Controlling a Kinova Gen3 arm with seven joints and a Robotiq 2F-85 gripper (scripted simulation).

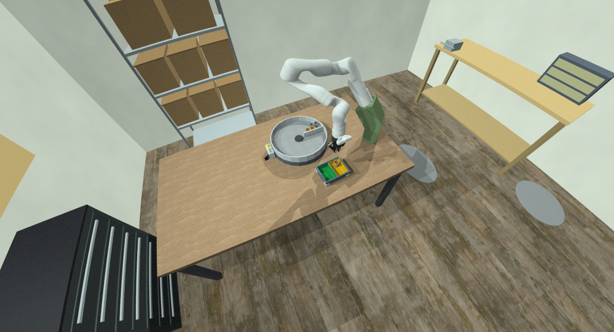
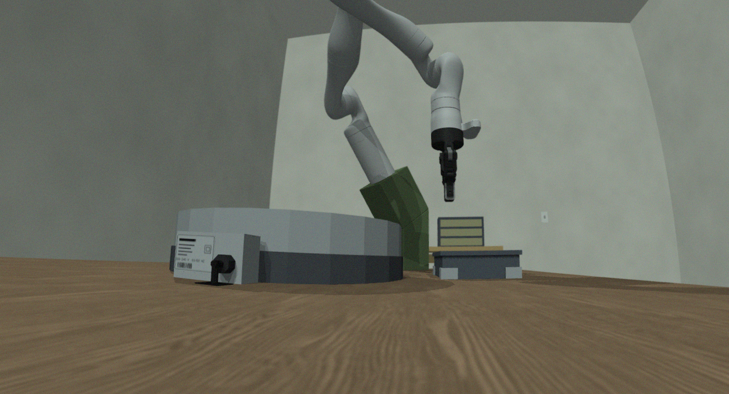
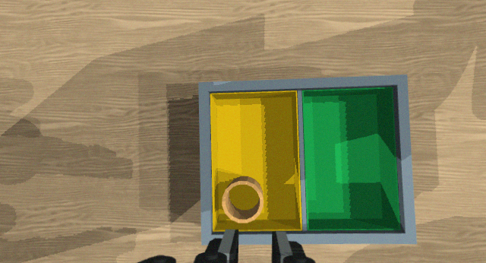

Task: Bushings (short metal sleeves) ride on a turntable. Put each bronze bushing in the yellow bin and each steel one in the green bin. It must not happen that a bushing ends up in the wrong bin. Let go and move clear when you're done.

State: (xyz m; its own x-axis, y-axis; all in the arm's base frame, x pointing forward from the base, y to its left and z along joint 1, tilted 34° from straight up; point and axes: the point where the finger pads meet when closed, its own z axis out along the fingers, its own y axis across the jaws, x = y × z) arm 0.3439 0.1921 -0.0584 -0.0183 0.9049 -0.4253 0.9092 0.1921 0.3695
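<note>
Holding nothing, my pincer (image 1: 336, 149) (image 2: 448, 198) (image 3: 254, 248) stands slightly parted. 1 bronze bushing (image 1: 336, 162) (image 3: 241, 220) sits upright in the yellow bin (image 1: 342, 170) (image 3: 250, 134). I should approach the turntable (image 1: 287, 146) (image 2: 306, 231) high, then descend vertically.

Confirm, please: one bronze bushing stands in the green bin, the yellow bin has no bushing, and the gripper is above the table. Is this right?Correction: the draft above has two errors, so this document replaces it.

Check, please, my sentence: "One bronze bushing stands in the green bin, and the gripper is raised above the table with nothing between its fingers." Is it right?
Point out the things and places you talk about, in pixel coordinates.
Not quite: the bronze bushing (image 1: 336, 163) (image 3: 225, 204) stands in the yellow bin (image 1: 342, 170) (image 3: 250, 137), as the wrist view shows. The rest is right.
</note>
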